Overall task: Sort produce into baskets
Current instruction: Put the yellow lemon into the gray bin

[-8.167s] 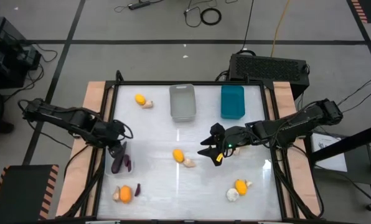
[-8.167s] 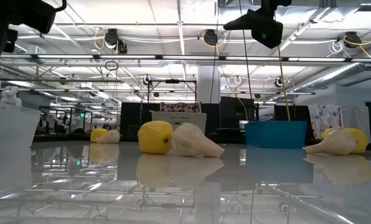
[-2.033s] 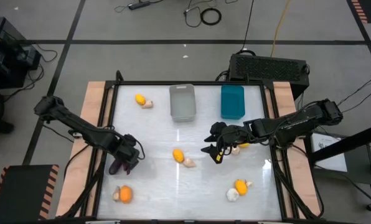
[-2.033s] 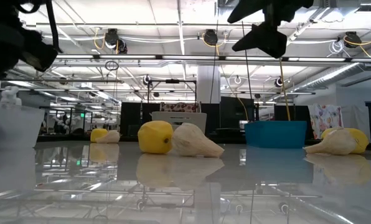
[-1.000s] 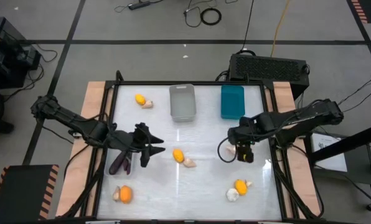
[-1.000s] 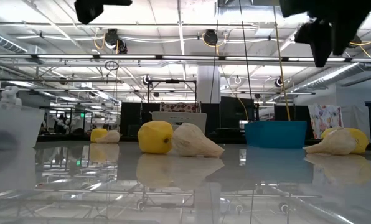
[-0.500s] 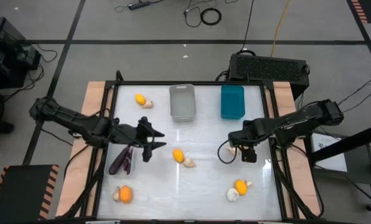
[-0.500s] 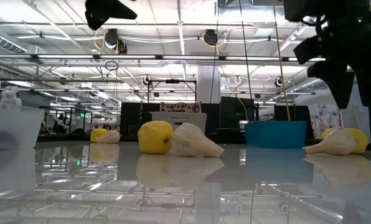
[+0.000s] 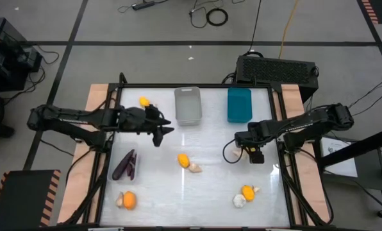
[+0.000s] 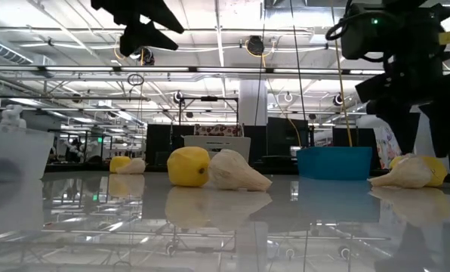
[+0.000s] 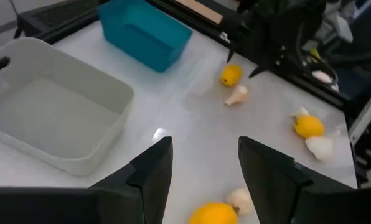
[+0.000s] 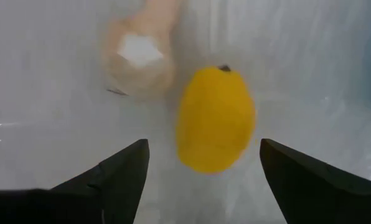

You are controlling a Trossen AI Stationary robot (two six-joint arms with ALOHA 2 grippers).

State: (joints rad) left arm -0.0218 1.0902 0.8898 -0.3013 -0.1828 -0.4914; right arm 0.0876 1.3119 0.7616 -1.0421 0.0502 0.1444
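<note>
2 tools open | right tool (image 12: 198, 171) over yellow fruit (image 12: 215, 119) | left tool (image 11: 204, 165) empty

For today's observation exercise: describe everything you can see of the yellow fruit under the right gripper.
The yellow fruit is a smooth, glossy, lemon-shaped piece that looks like plastic, with a small dark stem nub at one end. It lies on its side on the white table, near the right edge, beside a cream garlic bulb that sits close by or touching. The right gripper hangs open above it, fingers either side, not touching it.
</note>
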